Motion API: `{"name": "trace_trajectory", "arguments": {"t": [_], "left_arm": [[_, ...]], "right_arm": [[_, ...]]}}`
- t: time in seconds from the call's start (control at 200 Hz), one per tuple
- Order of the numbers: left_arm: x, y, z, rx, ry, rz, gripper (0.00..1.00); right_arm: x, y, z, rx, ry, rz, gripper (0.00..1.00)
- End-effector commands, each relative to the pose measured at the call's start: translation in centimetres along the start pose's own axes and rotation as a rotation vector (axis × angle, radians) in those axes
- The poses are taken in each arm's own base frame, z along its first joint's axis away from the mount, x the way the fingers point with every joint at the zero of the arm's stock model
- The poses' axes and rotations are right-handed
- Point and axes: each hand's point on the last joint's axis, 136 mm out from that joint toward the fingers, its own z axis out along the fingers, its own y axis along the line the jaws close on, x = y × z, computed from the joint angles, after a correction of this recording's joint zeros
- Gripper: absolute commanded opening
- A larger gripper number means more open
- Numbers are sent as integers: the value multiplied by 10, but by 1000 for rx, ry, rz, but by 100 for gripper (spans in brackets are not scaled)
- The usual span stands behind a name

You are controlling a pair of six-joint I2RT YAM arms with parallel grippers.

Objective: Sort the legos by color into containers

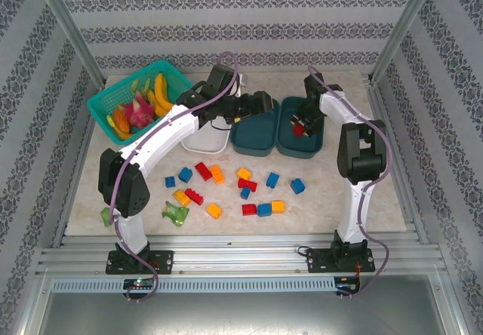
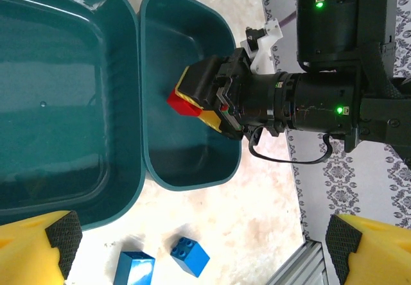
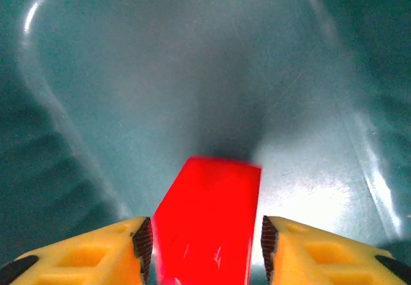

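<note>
Over right teal tub (image 1: 296,151), right jaws release red brick (image 3: 209,227) above its floor, left jaws spread empty nearby; risk: a drop from here may bounce brick out onto desk (image 1: 317,207)

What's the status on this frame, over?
Left end effector open, empty, near middle dark teal plastic tub. Right end effector releasing small red plastic brick, over right dark teal tub. Nothing blocking the drop.
</note>
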Motion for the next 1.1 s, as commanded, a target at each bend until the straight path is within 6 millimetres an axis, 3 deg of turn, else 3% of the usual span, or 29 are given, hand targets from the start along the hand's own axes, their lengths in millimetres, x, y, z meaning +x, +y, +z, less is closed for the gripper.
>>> {"name": "trace_trajectory", "arguments": {"t": [0.0, 0.135, 0.3, 0.38, 0.47, 0.53, 0.634, 0.729, 0.799, 0.899, 1.094], "left_arm": [[-9, -4, -8, 7, -7, 16, 100], [-12, -4, -27, -33, -39, 28, 100], [-11, 18, -83, -188, -120, -2, 100], [1, 39, -113, -268, -139, -41, 100], [27, 79, -141, -371, -123, -135, 99], [51, 111, -158, -453, -108, -210, 98], [93, 162, -182, -565, -91, -335, 96], [125, 196, -189, -619, -57, -410, 95], [143, 218, -189, -666, -30, -434, 93], [163, 244, -186, -728, 17, -478, 89], [181, 264, -170, -747, 65, -513, 83]], "right_arm": [[-2, 4, -15, 3, -4, -7, 57], [-8, 26, -64, -89, -82, -38, 61], [7, 59, -169, -289, -275, -159, 60], [36, 71, -219, -394, -409, -303, 60], [88, 82, -247, -557, -484, -486, 62], [128, 79, -242, -621, -462, -585, 69], [197, 62, -203, -662, -316, -737, 75], [257, 49, -179, -731, -250, -881, 76], [288, 40, -165, -765, -244, -966, 77], [311, 31, -144, -754, -200, -1015, 77], [322, 27, -120, -724, -138, -1062, 77]]}}
